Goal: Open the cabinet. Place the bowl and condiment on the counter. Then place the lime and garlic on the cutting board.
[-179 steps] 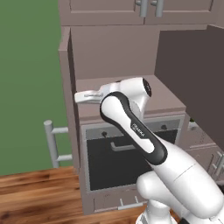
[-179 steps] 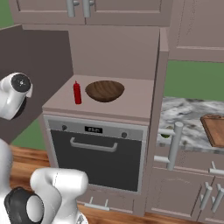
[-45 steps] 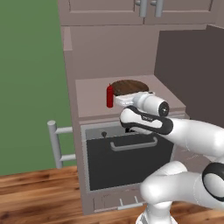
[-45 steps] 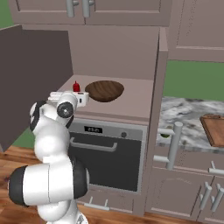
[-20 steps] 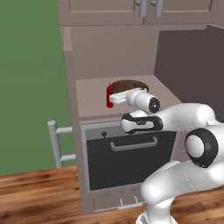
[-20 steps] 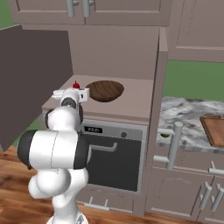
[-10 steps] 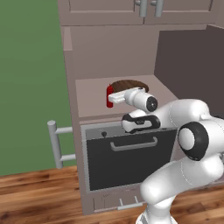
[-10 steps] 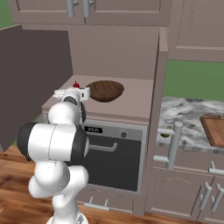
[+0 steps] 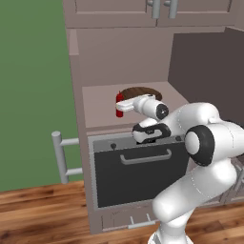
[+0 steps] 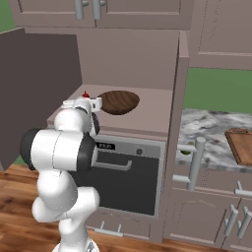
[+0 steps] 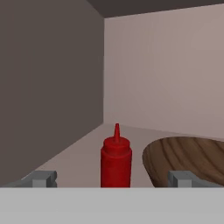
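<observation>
End effector (image 11: 114, 178) wide before condiment (image 11: 116, 159) on taupe cabinet (image 9: 105, 52) shelf.

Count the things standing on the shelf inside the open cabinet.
2: the condiment stands at the front, nearer the open door, and the bowl sits beside it toward the counter side. The arm may hide more.

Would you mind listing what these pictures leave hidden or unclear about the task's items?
- Condiment: in the left base view the open gripper covers its middle; in the right base view the arm leaves only its cap.
- Bowl: cut by the hand view's right edge.
- Cutting board: cut by the right base view's edge.
- Lime, garlic: too small to identify.
</observation>
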Motion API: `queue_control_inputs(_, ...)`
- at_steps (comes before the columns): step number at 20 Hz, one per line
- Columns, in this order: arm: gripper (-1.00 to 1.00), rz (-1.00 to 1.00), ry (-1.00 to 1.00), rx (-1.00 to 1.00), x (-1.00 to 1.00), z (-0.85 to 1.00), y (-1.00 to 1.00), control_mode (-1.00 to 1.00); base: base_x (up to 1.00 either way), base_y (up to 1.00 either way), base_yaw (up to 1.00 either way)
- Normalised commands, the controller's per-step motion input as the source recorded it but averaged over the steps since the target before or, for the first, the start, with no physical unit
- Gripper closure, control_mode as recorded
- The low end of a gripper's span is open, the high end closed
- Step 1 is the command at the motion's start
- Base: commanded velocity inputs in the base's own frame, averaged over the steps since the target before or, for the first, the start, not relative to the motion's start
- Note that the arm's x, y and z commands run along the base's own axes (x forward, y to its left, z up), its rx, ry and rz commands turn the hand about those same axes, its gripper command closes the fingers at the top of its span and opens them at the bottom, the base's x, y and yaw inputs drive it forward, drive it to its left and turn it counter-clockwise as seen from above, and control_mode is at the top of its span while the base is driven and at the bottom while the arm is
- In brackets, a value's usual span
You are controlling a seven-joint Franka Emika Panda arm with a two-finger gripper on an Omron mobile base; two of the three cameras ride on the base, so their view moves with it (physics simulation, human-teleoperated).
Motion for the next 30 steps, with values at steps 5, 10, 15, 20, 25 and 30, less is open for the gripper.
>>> queue_control_inputs(5,-1.0,0.0,0.0,-0.01,0.21,0.0,0.13,-1.0,0.0,0.0,0.0)
queue_control_inputs(10,-1.0,0.0,0.0,-0.01,0.2,-0.05,0.1,-1.0,0.0,0.0,0.0)
queue_control_inputs(15,-1.0,0.0,0.0,-0.01,0.16,-0.15,0.01,-1.0,0.0,0.0,0.0)
queue_control_inputs(20,-1.0,0.0,0.0,-0.01,0.14,-0.1,0.03,-1.0,0.0,0.0,0.0)
queue_control_inputs(25,-1.0,0.0,0.0,-0.02,0.16,-0.03,0.12,-1.0,0.0,0.0,0.0)
queue_control_inputs(30,-1.0,0.0,0.0,0.0,0.15,-0.03,0.11,-1.0,0.0,0.0,0.0)
